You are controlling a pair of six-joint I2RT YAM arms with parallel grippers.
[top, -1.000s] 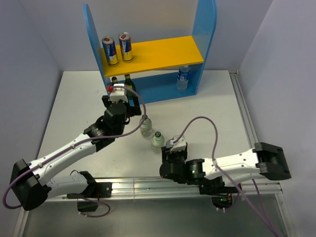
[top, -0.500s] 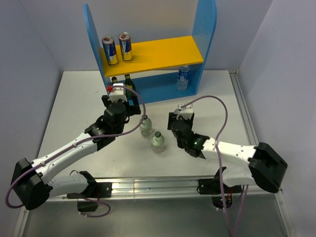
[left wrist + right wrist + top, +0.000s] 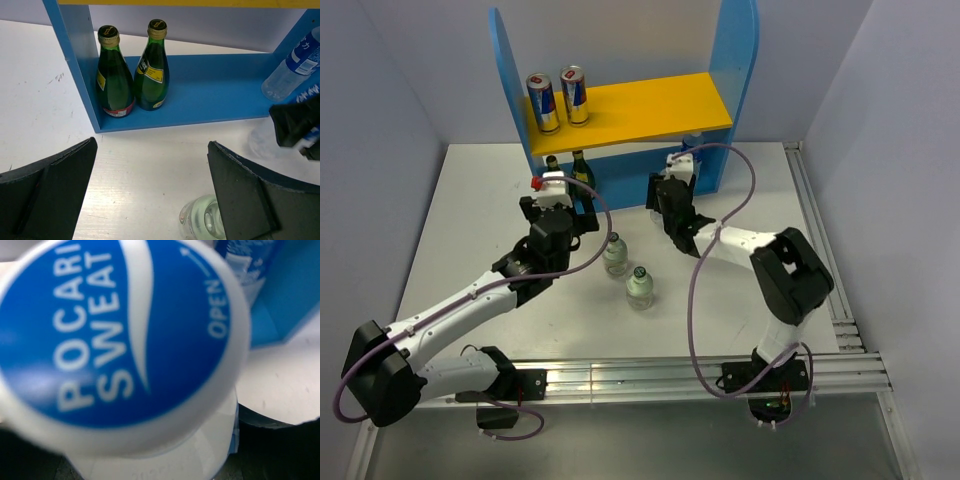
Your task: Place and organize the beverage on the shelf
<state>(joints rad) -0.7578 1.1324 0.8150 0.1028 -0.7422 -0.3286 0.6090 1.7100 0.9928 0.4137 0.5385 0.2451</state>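
Right pincer [image 3: 667, 190] is clamping a water bottle [image 3: 120, 340] just before the bottom board of the shelf [image 3: 738, 90], where a crooked push is likely risking toppling the second bottle [image 3: 292, 67] standing there; left pincer [image 3: 150, 150] is hanging wide open.

- My white table [image 3: 470, 220] holds the shelf [image 3: 735, 70] at its far side.
- On the shelf's yellow top board [image 3: 660, 105], a can [image 3: 542, 102] and another can [image 3: 574, 95] stand side by side at the left end.
- On its blue bottom board [image 3: 200, 95], a green bottle [image 3: 114, 75] and another green bottle [image 3: 152, 67] stand close together at the left end.
- A water bottle [image 3: 292, 65] stands at the right end.
- A second water bottle [image 3: 120, 335] is just in front of that end. I can't tell if it touches the table.
- On the table, a pale bottle [image 3: 615, 255] and another pale bottle [image 3: 639, 286] stand upright, near each other.
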